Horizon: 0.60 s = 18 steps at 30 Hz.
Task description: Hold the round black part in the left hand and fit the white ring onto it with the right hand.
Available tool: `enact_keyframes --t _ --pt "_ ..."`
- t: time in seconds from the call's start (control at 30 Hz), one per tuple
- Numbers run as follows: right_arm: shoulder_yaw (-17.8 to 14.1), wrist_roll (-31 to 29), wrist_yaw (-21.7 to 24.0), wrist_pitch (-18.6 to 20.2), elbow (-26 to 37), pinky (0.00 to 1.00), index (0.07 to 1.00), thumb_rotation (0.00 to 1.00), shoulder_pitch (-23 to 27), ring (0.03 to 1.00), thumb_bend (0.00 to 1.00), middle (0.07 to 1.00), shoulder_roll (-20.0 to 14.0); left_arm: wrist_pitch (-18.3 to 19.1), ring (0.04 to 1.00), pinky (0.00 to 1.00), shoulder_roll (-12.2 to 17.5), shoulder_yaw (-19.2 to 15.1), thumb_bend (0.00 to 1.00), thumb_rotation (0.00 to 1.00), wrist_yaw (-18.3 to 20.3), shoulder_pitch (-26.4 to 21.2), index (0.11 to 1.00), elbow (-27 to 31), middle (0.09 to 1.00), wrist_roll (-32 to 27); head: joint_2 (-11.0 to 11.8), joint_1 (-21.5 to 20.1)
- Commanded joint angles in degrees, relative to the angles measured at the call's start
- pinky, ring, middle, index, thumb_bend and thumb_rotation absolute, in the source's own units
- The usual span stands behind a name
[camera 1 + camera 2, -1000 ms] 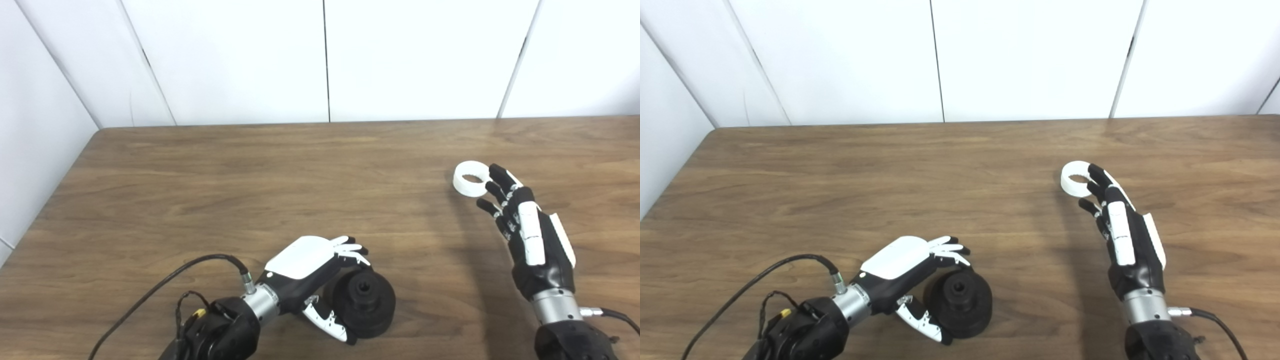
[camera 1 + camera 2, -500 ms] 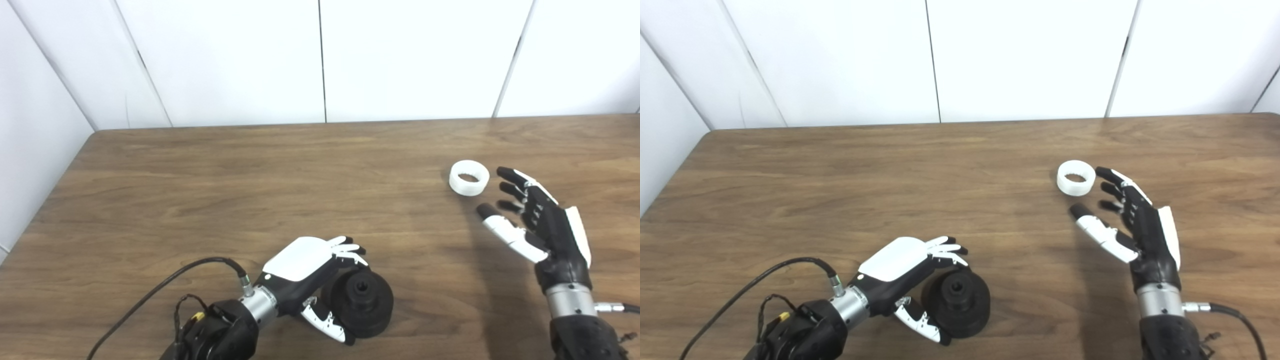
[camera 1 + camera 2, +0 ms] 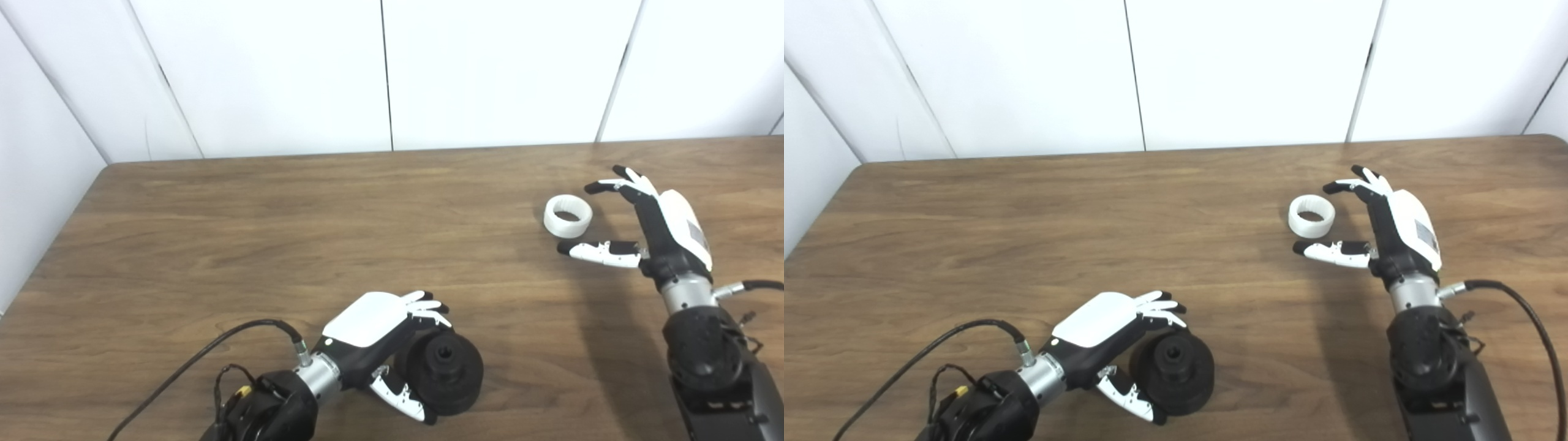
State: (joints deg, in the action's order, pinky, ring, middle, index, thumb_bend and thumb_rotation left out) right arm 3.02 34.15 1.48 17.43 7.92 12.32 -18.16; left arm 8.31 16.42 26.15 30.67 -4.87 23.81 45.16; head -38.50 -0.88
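The round black part (image 3: 444,372) sits on the table near the front edge, its hub facing up. My left hand (image 3: 373,334) clasps it from the left, with fingers over the far rim and the thumb against the near rim. The white ring (image 3: 568,215) lies flat on the table at the right. My right hand (image 3: 649,226) is open just right of the ring. Its fingertips (image 3: 603,185) reach past the ring's far side and its thumb (image 3: 591,251) points left along the near side. Neither touches the ring.
The wooden table (image 3: 306,233) ends at white wall panels behind and on the left. A black cable (image 3: 202,352) trails from my left wrist, and another cable (image 3: 1528,318) runs from my right wrist.
My right hand has rolled over and moved farther away, so its fingers and thumb now bracket the ring. The ring, the black part and my left hand have stayed put. The camera has panned slightly right.
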Motion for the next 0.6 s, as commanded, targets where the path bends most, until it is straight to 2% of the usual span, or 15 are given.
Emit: enact_keyframes --t 0.0,0.1,0.33,0.57 --pt "0.3 0.6 0.1 -0.6 -0.6 0.96 0.715 0.31 3.2 0.989 0.90 0.940 -1.3 -1.3 0.965 0.88 0.0 -0.4 0.90 0.25 -1.4 -0.6 0.711 0.0 0.906 0.6 0.1 -0.1" --pt "0.7 0.6 -0.3 -0.8 -3.4 0.96 0.706 0.33 4.7 0.986 0.91 0.937 -1.1 -2.0 0.956 0.87 -0.2 -0.5 0.91 0.25 -2.5 -0.2 0.700 -0.5 0.897 1.0 0.1 -0.3" --pt "1.8 1.5 -2.8 -2.5 -8.9 0.98 0.723 0.34 7.5 0.996 0.92 0.927 -0.9 -1.2 0.957 0.87 0.1 -1.1 0.91 0.24 -1.6 -0.1 0.705 0.1 0.900 0.2 0.5 -0.4" --pt "2.2 1.1 -3.6 -2.7 -11.9 0.97 0.744 0.35 9.6 1.000 0.91 0.936 -1.2 -1.5 0.958 0.87 0.2 -1.5 0.90 0.24 -1.6 0.1 0.710 0.0 0.899 0.0 0.9 -0.6"
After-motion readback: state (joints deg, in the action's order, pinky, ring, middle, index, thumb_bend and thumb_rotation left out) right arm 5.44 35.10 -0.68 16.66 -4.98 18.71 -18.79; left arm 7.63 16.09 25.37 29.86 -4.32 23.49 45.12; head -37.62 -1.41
